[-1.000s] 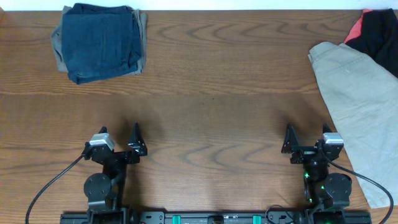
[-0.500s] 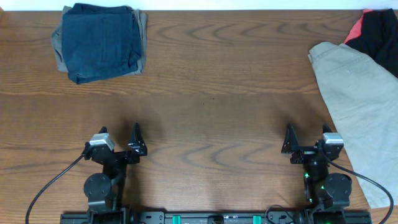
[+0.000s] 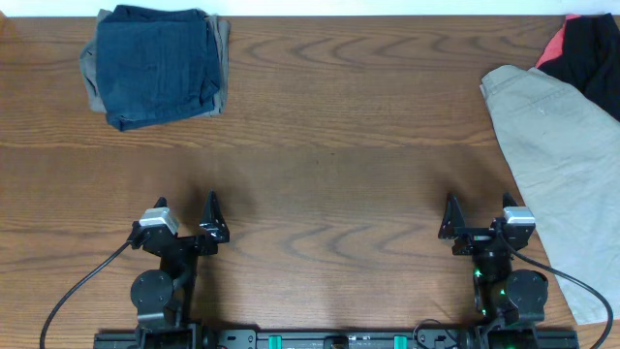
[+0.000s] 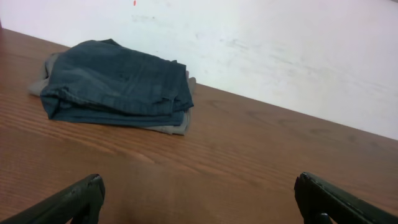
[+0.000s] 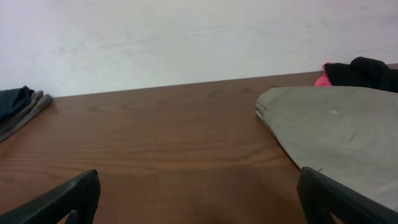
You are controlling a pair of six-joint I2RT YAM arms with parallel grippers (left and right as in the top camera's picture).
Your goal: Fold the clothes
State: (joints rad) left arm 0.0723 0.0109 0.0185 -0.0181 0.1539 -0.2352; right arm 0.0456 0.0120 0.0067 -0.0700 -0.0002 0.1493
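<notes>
A folded stack, dark blue jeans (image 3: 155,63) on top of a grey garment, lies at the far left of the table; it also shows in the left wrist view (image 4: 118,87). Unfolded khaki trousers (image 3: 562,165) lie along the right edge, also in the right wrist view (image 5: 336,134). A black and pink garment (image 3: 586,48) sits at the far right corner, also in the right wrist view (image 5: 354,71). My left gripper (image 3: 186,215) is open and empty near the front left. My right gripper (image 3: 477,215) is open and empty near the front right, just left of the khaki trousers.
The wooden table (image 3: 329,145) stretches between the two piles. A white wall (image 4: 280,43) runs behind the table's far edge. Cables trail from both wrist cameras toward the front edge.
</notes>
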